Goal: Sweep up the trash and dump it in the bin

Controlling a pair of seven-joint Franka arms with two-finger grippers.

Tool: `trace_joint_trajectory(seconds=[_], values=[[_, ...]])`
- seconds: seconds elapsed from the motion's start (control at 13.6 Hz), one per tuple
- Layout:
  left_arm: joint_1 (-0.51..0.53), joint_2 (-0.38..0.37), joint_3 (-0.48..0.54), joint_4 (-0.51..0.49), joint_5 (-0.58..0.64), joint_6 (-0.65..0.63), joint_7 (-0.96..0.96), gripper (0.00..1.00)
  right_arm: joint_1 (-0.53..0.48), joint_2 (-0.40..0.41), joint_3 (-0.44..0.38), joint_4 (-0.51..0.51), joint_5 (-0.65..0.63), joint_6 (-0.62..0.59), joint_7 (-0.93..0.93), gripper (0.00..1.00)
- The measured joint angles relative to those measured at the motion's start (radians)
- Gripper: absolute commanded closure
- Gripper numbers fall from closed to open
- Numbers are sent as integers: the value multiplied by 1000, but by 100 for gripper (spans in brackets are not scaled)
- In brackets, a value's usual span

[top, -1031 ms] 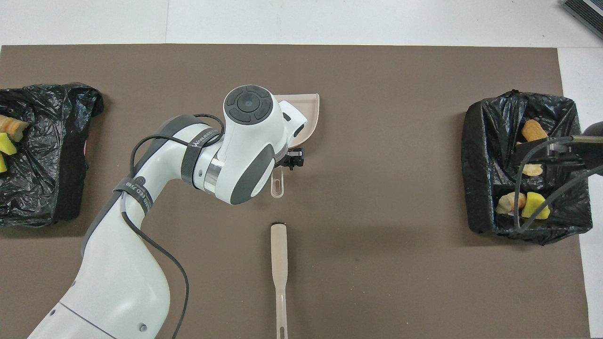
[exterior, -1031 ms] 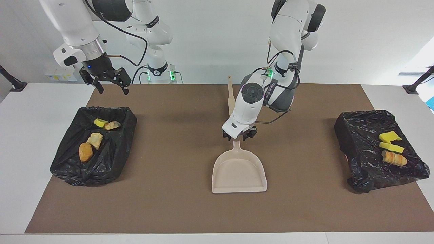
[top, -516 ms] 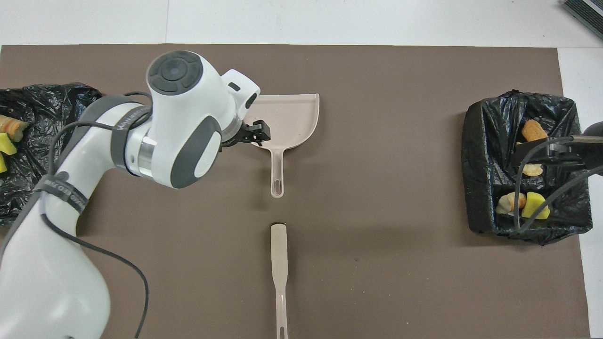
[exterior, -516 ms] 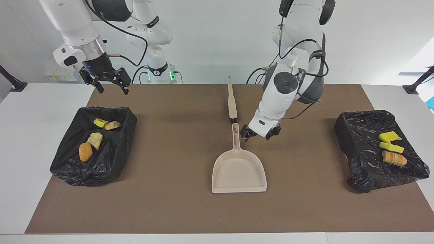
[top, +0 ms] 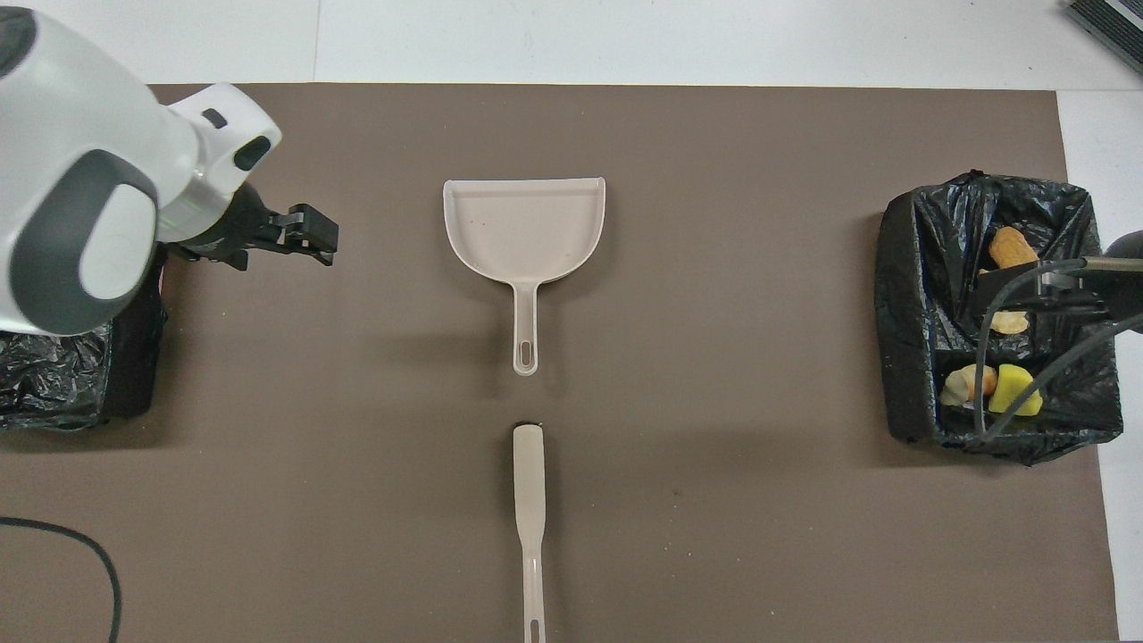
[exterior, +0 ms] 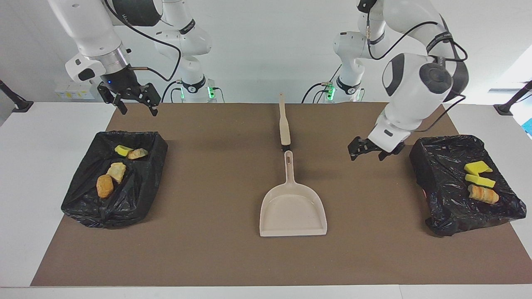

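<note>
**Desk:** What sits at the right arm's end of the table?

**Photographer:** A black-lined bin [exterior: 114, 178] holding four pieces of trash: a yellow foam chunk [exterior: 123, 150], a tan lump [exterior: 137, 153] touching it, a paler lump [exterior: 116, 171] and an orange lump [exterior: 104, 186]. The right gripper [exterior: 135, 106] hangs in the air high above that bin, fingers spread, nothing between them.

**Desk:** And mid-table?

**Photographer:** A beige dustpan [exterior: 293, 207] lies flat, its handle pointing toward the robots. A beige brush [exterior: 284, 120] lies in line with it, nearer the robots, its dark tip just short of the dustpan handle. Neither gripper touches them.

**Desk:** The left arm's end?

**Photographer:** The left gripper [exterior: 365, 150] hovers over the mat, just beside a second black-lined bin [exterior: 436, 216], fingers parted and empty. That bin holds three pieces: two yellow foam chunks [exterior: 478, 167] [exterior: 480, 180] and an orange striped lump [exterior: 483, 194], lying close together.
</note>
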Motion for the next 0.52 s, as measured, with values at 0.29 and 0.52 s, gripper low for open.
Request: trace_joint_trajectory(seconds=[0.29,0.52], values=[[37,-116,0,1,74,-134,87,0,0,0,0,0,0,0,0,0],[59,-204,1,0,78,-204,115,0,0,0,0,0,0,0,0,0]])
